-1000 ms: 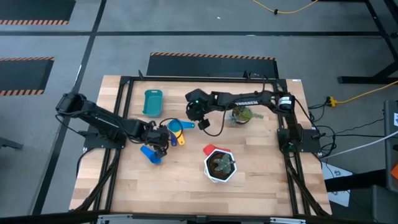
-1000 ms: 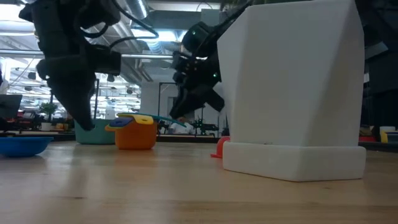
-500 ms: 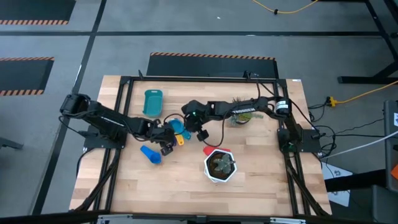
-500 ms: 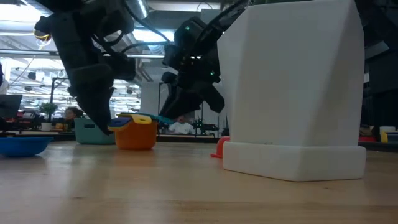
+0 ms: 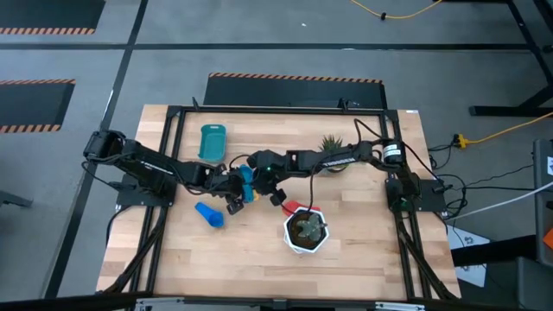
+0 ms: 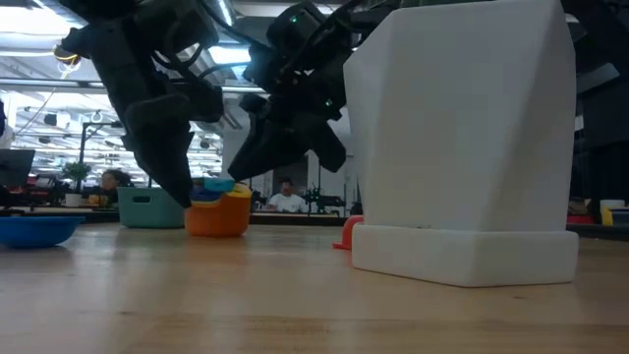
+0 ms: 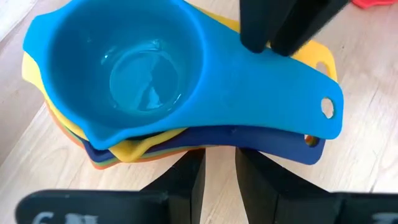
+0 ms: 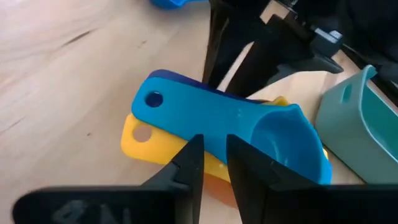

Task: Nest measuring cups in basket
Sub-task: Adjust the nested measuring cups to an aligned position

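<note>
A nested stack of measuring cups [image 5: 246, 180] stands on the table at mid-left: light blue [image 7: 143, 74] on top, then yellow [image 8: 155, 146], dark blue and orange [image 6: 216, 218]. My left gripper [image 7: 219, 168] is slightly open at one long side of the stacked handles. My right gripper [image 8: 213, 158] is slightly open at the opposite side. A blue cup [image 5: 207, 213] lies alone nearer the front. A red cup [image 5: 294, 207] lies against the white pot. The teal basket [image 5: 212, 142] stands behind the stack, apart from it. My left gripper's slightly open fingertips [image 8: 217, 59] stand against the long edge of the dark blue handle [image 8: 186, 82], slanting down from the table's left. The stack rests on the table on the orange cup's bottom. My right gripper's slightly open fingertips [image 7: 273, 34] meet the light blue handle's other long edge [image 7: 249, 59], above the yellow handle, slanting down from the table's right. Its fingers lie across the handles.
A white hexagonal plant pot [image 5: 305, 229] stands front right of the stack and fills much of the low view [image 6: 462, 138]. A small green plant [image 5: 333, 147] is at the back right. Bare wood [image 5: 225, 259] lies toward the near edge.
My right gripper has travelled toward the table's left and near edge, up to the stack. My left gripper has shifted a little toward the right, against the stack. The light blue cup's handle, which stuck out to the right, has swung round over the other handles.
</note>
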You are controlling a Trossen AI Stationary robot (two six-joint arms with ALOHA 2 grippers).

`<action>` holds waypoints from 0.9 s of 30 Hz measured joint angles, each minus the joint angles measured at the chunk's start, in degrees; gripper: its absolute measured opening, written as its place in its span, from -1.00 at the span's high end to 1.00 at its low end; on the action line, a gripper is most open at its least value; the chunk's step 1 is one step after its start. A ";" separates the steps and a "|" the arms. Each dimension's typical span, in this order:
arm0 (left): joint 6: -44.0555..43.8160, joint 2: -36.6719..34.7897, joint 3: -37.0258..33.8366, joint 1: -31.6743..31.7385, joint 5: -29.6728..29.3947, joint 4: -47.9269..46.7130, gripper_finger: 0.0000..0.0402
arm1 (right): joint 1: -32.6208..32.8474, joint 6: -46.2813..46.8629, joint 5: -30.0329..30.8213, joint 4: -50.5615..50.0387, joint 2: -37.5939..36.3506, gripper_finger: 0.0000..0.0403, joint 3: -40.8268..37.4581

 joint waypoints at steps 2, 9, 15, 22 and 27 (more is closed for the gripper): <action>0.02 0.00 0.00 0.00 0.00 0.00 0.59 | 0.24 0.00 1.78 -0.12 -0.56 0.64 0.00; 0.07 0.00 0.02 -0.04 0.00 0.22 0.59 | 1.72 -0.21 8.84 -3.01 -5.35 0.64 0.00; 0.06 0.00 0.02 0.00 0.00 0.20 0.59 | 1.24 1.48 11.77 -9.05 -7.01 0.64 0.02; 0.03 0.00 0.02 0.00 0.00 0.29 0.59 | -2.40 7.73 8.12 -10.31 -5.04 0.64 0.02; 0.03 0.00 0.02 0.00 0.00 0.31 0.59 | -3.88 10.75 1.03 -8.27 -1.83 0.64 0.02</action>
